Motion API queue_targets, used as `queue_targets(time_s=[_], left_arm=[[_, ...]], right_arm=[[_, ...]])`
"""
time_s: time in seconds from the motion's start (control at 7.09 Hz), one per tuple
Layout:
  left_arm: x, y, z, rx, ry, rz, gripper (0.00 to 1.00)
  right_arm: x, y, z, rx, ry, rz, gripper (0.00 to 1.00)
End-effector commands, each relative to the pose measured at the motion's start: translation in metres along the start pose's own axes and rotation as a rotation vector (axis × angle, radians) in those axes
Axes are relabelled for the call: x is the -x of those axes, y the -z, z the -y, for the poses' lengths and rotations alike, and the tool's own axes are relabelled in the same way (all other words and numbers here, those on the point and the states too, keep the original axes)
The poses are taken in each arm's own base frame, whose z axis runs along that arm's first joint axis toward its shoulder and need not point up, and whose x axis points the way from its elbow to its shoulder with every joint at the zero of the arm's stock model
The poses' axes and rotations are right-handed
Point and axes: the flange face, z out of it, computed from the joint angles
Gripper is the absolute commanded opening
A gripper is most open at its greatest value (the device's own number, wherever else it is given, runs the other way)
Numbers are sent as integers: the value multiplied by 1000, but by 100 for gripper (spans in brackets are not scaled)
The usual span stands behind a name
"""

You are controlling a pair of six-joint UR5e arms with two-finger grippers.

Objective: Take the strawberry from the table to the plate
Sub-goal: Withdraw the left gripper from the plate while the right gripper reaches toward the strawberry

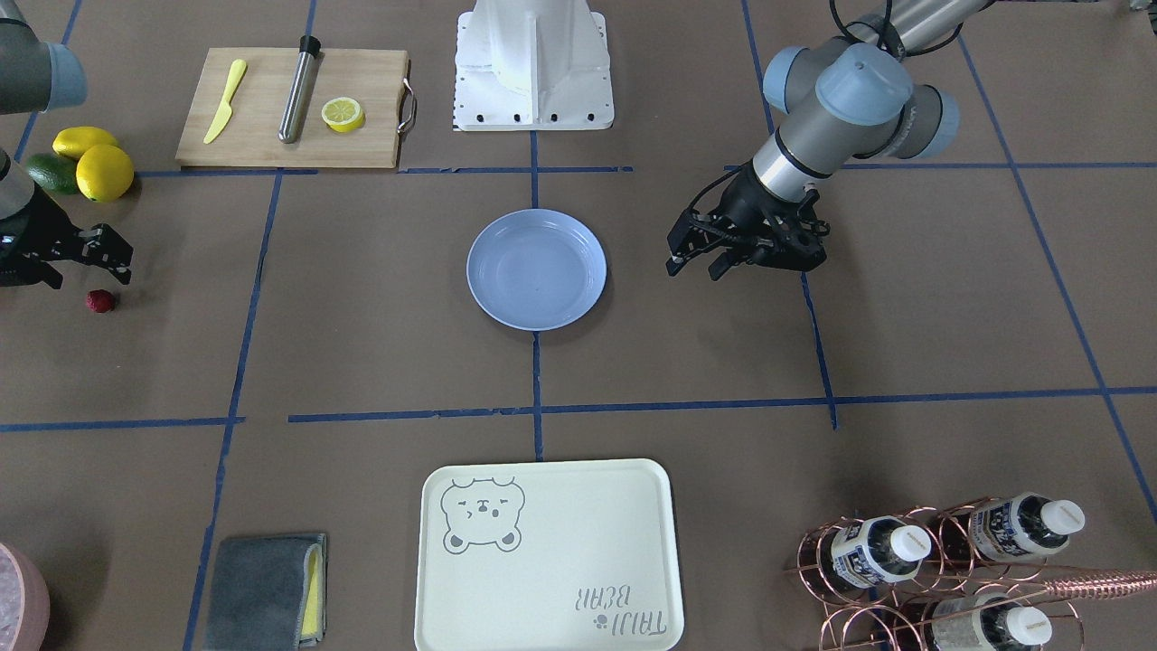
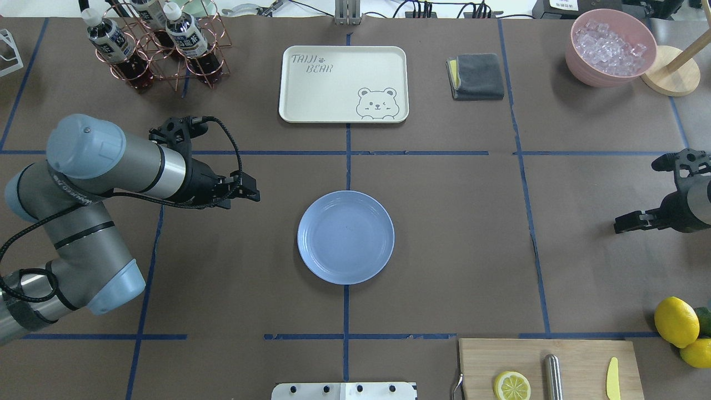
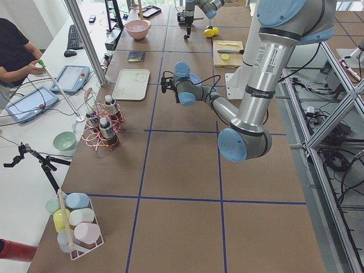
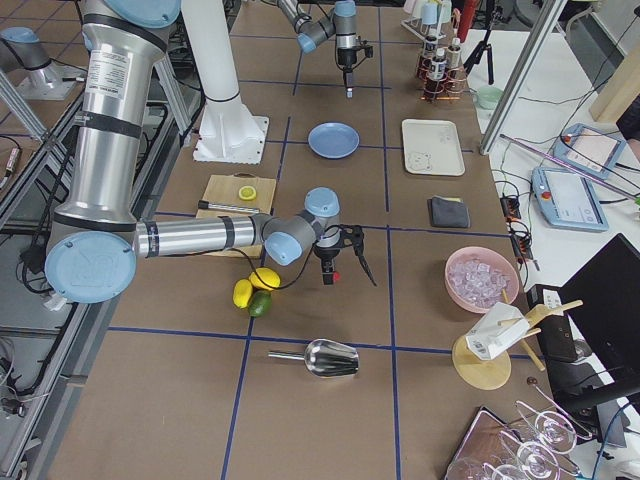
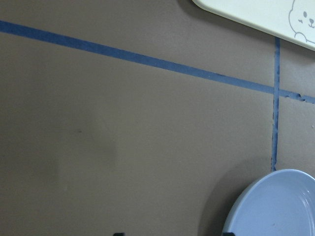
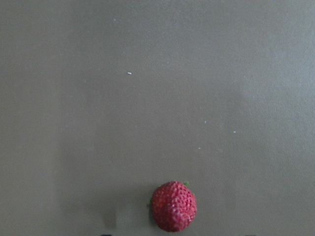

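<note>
Hovering the spread right end effector (image 1: 88,274) beside the strawberry (image 1: 100,301) on the tabletop (image 1: 362,344) at the plate's (image 1: 536,269) 9 o'clock (front view), probably lining up a grab, idling the spread left end effector (image 1: 694,268) at 3 o'clock.

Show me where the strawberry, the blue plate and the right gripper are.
strawberry (image 1: 100,301), front-facing view, middle of berry
plate (image 1: 537,269), front-facing view, bare centre
right gripper (image 1: 90,274), front-facing view, midway between fingertips
</note>
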Motion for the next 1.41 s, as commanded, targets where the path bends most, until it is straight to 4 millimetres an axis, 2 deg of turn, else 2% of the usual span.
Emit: queue_targets(time_s=[0.0, 0.14, 0.28, 0.71, 0.85, 0.99, 1.13, 1.27], left_arm=[[1, 0, 0, -1, 1, 2, 73], [2, 0, 0, -4, 4, 4, 73], [2, 0, 1, -5, 4, 5, 73], [4, 0, 1, -8, 6, 8, 74], [3, 0, 1, -8, 7, 6, 75], [3, 0, 1, -10, 9, 7, 76], [3, 1, 1, -8, 8, 5, 76], [3, 1, 2, -10, 5, 6, 76]], right_arm=[[9, -11, 15, -1, 1, 3, 90], [11, -11, 17, -3, 3, 6, 84], [9, -12, 17, -2, 0, 3, 72], [5, -9, 14, -3, 2, 3, 0], [7, -4, 13, -9, 5, 8, 0], [19, 9, 15, -29, 13, 28, 0], [47, 39, 18, -59, 16, 69, 0], [77, 53, 17, -65, -51, 96, 0]])
